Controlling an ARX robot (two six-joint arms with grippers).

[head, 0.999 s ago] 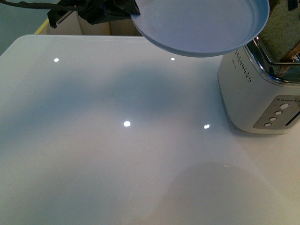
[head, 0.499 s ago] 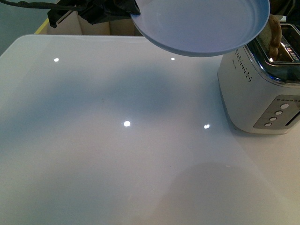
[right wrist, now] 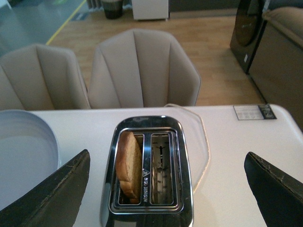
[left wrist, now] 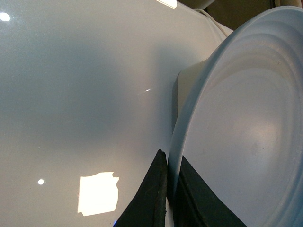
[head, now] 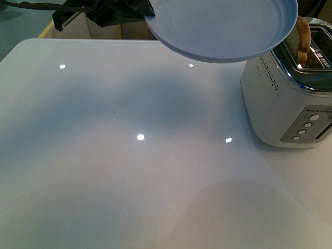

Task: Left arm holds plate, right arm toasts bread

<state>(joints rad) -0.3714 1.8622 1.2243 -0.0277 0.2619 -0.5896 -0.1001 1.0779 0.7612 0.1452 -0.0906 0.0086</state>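
Note:
The pale blue-grey plate (head: 223, 26) hangs in the air above the far side of the white table, next to the toaster. My left gripper (head: 124, 11), black and crinkled, is shut on the plate's rim (left wrist: 171, 175). The bread slice (right wrist: 129, 163) stands in one slot of the white and chrome toaster (right wrist: 147, 172), its crust sticking up above the toaster (head: 303, 36). My right gripper (right wrist: 168, 189) is open and empty above the toaster, its fingers (right wrist: 52, 198) wide apart on either side.
The white table (head: 129, 155) stretches in front of the toaster (head: 285, 104). Two beige chairs (right wrist: 142, 71) stand beyond the table's far edge. A white cable (right wrist: 201, 137) runs beside the toaster. A small card (right wrist: 254, 111) lies on the table near its corner.
Earlier the bread was held high above the toaster. It now sits down in the slot, and the right gripper is off it. The plate has not moved.

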